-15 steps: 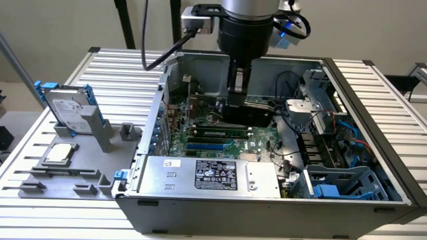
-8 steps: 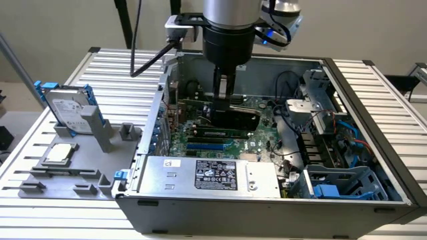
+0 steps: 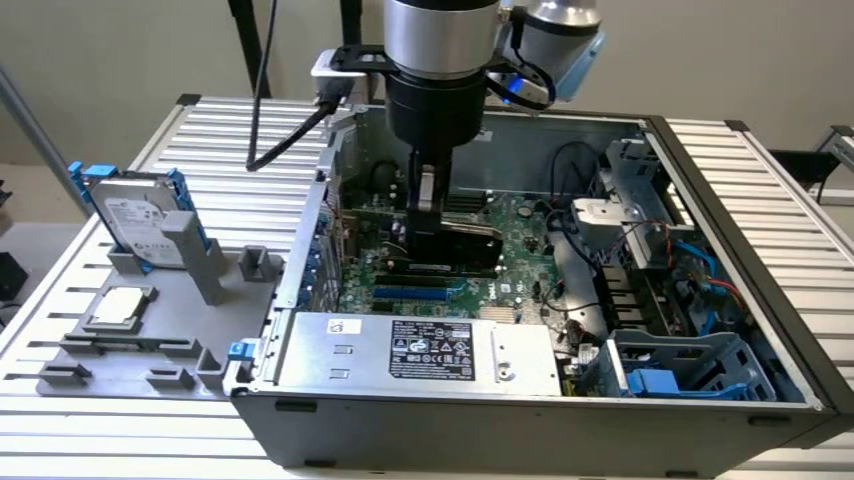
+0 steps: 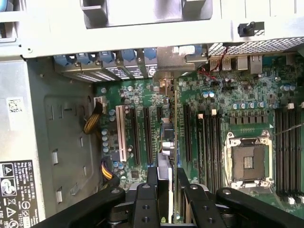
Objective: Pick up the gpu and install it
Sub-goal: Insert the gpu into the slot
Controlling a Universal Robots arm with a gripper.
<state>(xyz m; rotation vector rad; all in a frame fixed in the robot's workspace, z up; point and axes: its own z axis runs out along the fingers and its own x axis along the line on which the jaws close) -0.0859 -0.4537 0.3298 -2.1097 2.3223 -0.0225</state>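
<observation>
Arm (image 3: 434,60) is down inside the open pc case (image 3: 534,425). Jaws are closed tight on the gpu (image 3: 465,244), gripping its top edge. The card stands on edge straight below the jaws, over the motherboard (image 3: 527,222). Wrist view: the card runs edge-on out from between the jaws, in line with the black slots (image 4: 147,137). White slot (image 4: 118,135) is off to one side of the jaws, cpu socket (image 4: 249,161) off to the other. Can't tell if the card edge is seated in a slot. Power supply (image 3: 427,350) sits near the jaws. Hard drive (image 3: 134,212) stands on the worktop (image 3: 240,130), well apart from the jaws, to the exterior view's left.
</observation>
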